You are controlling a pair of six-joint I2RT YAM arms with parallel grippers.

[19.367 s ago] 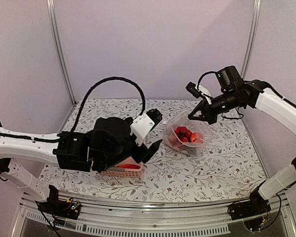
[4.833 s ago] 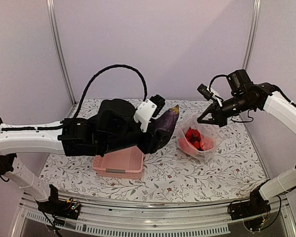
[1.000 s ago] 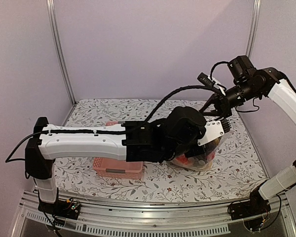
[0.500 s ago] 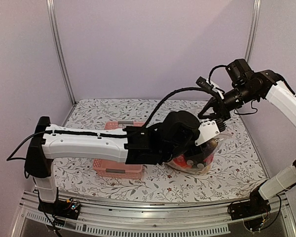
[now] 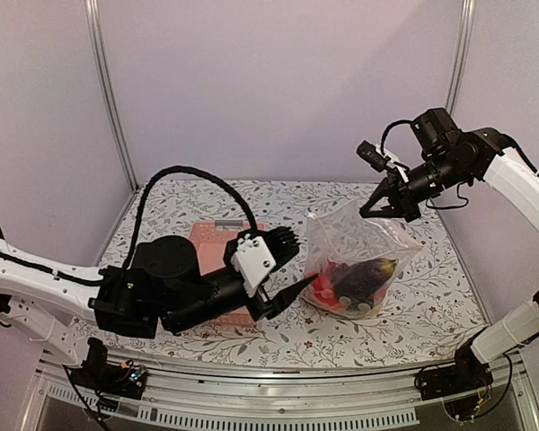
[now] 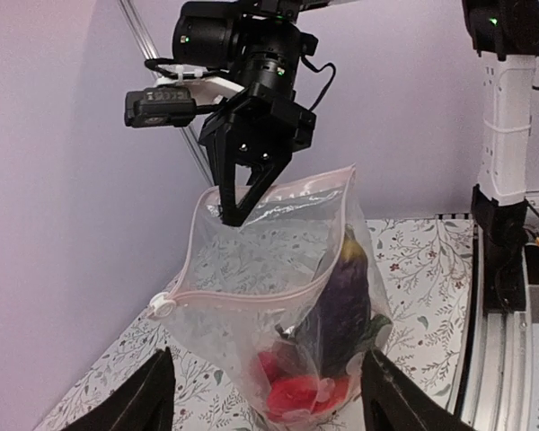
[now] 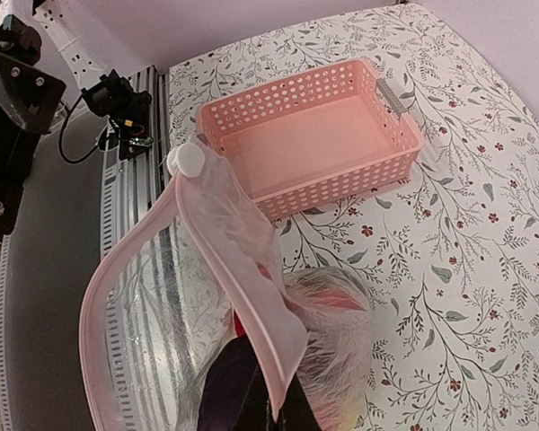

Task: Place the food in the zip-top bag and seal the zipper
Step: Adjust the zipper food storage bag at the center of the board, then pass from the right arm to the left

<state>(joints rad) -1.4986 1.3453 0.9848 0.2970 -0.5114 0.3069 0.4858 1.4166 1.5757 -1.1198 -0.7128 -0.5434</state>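
We hold our white left arm (image 5: 36, 274) raised, reaching toward the middle, the black left gripper (image 5: 292, 265) spread wide and empty. We lift our white right arm (image 5: 521, 180) high, wrist tipped down, the black right gripper (image 5: 380, 209) pinched tight on the clear crinkly plastic bag (image 5: 341, 241) at its top edge.

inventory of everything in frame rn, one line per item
clear zip-top plastic bag: 1, transparent, right of centre, top held up, mouth open
pink zipper strip: 1, pink with white slider, along the bag mouth, unsealed
dark purple plastic eggplant: 1, purple-black, inside the bag
red plastic food pieces: count unclear, red, bag bottom
pink perforated plastic basket: 1, pink, left of the bag, nothing visible inside
floral-patterned table: 1, white with leaf print, under everything
left gripper: 1, black, open, beside the bag
right gripper: 1, black, shut on the bag's top edge
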